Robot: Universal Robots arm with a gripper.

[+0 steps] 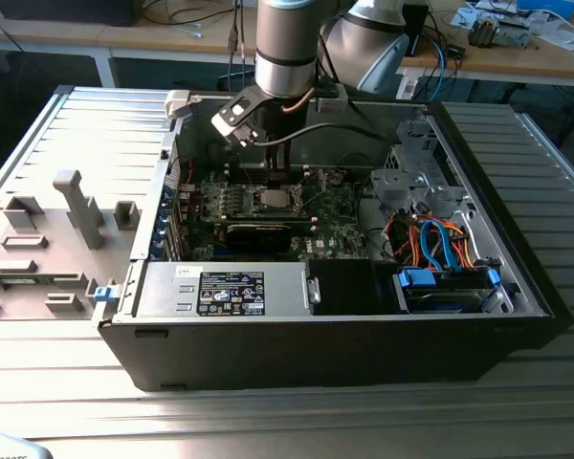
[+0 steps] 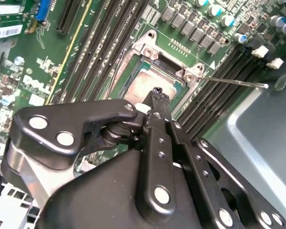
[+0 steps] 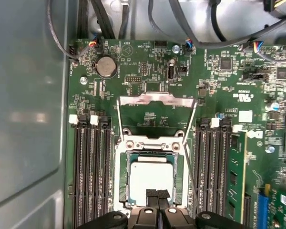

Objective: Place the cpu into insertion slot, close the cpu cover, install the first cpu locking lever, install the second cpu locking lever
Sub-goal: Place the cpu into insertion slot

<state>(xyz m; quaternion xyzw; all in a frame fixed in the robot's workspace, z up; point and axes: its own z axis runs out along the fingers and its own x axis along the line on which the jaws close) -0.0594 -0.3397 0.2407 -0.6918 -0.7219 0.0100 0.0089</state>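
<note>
The cpu (image 3: pixel 150 172) lies flat in the insertion slot (image 3: pixel 121 179), its silvery top facing up; in the second wrist view the cpu (image 2: pixel 148 78) sits just past my fingertips. My gripper (image 3: pixel 157 194) hangs right over the cpu's near edge with its black fingers pressed together and nothing between them. The cpu cover (image 3: pixel 156 98) is swung open and lies back over the green board. One thin locking lever (image 2: pixel 236 81) sticks out free beside the slot. In the exterior view the slot (image 1: pixel 271 199) sits mid-board under the arm.
Long memory slots (image 3: pixel 88 171) flank the socket on both sides. A round coin cell (image 3: pixel 106 66) and black cables (image 3: pixel 100 19) lie beyond the cover. The grey case wall (image 3: pixel 24 105) stands close by. The power supply (image 1: pixel 225 290) and blue-tabbed drive bay (image 1: pixel 445 285) line the case front.
</note>
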